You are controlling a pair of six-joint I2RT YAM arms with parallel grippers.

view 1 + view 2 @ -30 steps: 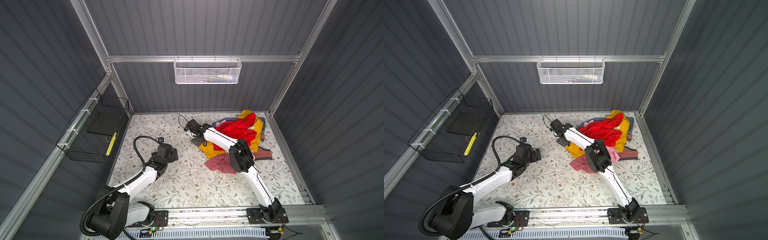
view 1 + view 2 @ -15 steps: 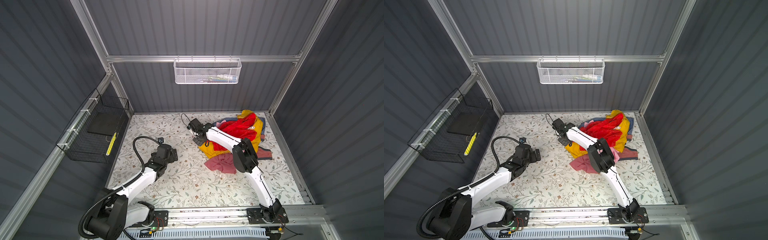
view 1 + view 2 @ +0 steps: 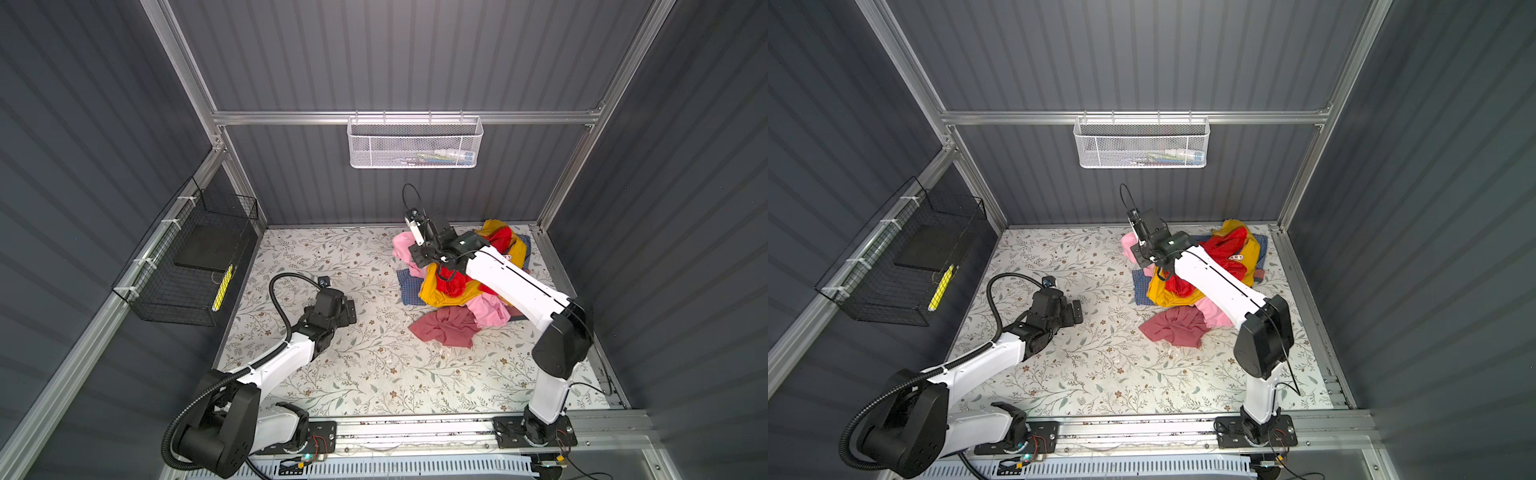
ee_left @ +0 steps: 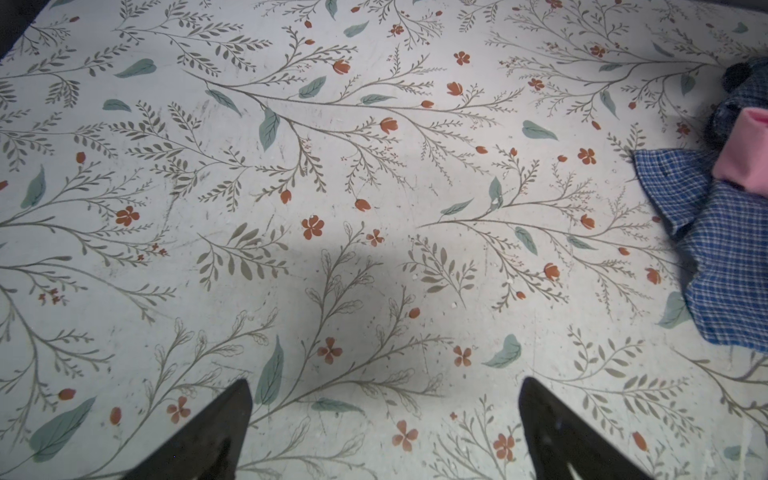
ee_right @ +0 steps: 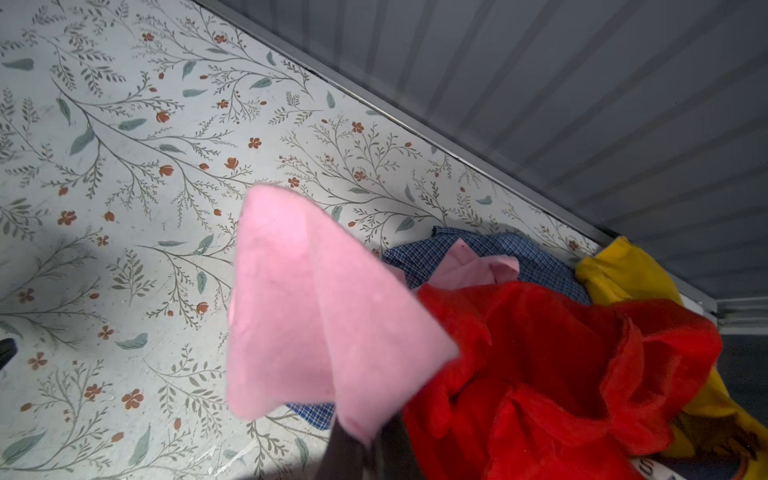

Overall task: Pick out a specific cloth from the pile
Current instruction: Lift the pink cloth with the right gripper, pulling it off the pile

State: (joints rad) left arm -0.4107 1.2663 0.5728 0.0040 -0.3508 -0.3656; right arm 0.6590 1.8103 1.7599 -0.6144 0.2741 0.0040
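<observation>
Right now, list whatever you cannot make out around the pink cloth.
- Right tool: tips covered by the cloth in the right wrist view, by its own wrist in both top views.
- The cloth's reach: yellow cloth and red cloth lie over it in both top views.
- White basket contents: too small in both top views.
- Blue checked cloth: cut off by the left wrist view's edge.

My right gripper (image 3: 417, 254) now sits higher and farther back than a second ago, jaws newly clamped on the cloth (image 3: 401, 246), whose pink fold now stands out from the pile (image 3: 432, 293).
</observation>
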